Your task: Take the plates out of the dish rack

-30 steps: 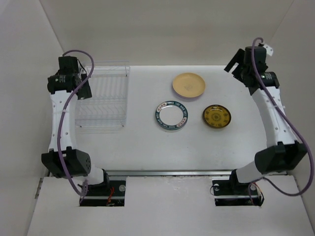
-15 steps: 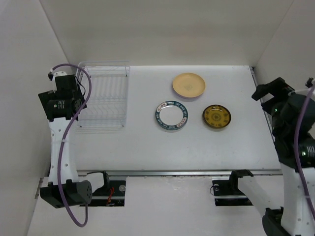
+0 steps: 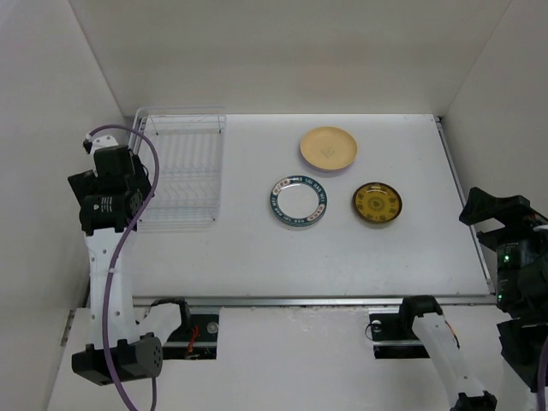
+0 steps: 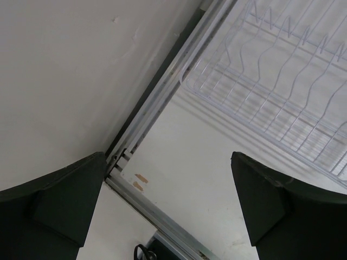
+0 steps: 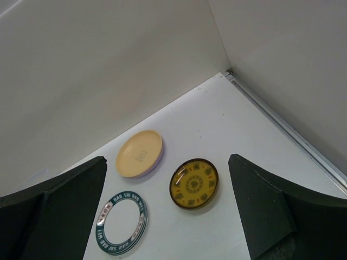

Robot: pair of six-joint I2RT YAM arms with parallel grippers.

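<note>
The white wire dish rack [image 3: 177,169] stands at the back left and holds no plates; its near corner shows in the left wrist view [image 4: 271,81]. Three plates lie flat on the table: a tan one with a purple underside [image 3: 328,147] [image 5: 139,153], a white one with a teal rim [image 3: 298,202] [image 5: 122,224], and a small mustard-yellow one [image 3: 378,204] [image 5: 194,183]. My left gripper [image 3: 110,175] [image 4: 168,160] is open and empty, just left of the rack's near corner. My right gripper [image 3: 505,218] [image 5: 167,162] is open and empty, raised high at the near right, well back from the plates.
White enclosure walls stand at the back, left and right. A metal rail [image 3: 300,301] [image 4: 162,227] runs along the table's near edge, and another [image 5: 287,127] along its right edge. Purple cables hang from the left arm [image 3: 141,197].
Both arms have pulled back towards the near edge. The right arm swung from the back right corner to the near right and rose. The left moved a little along the rack's left side to its near-left corner.
</note>
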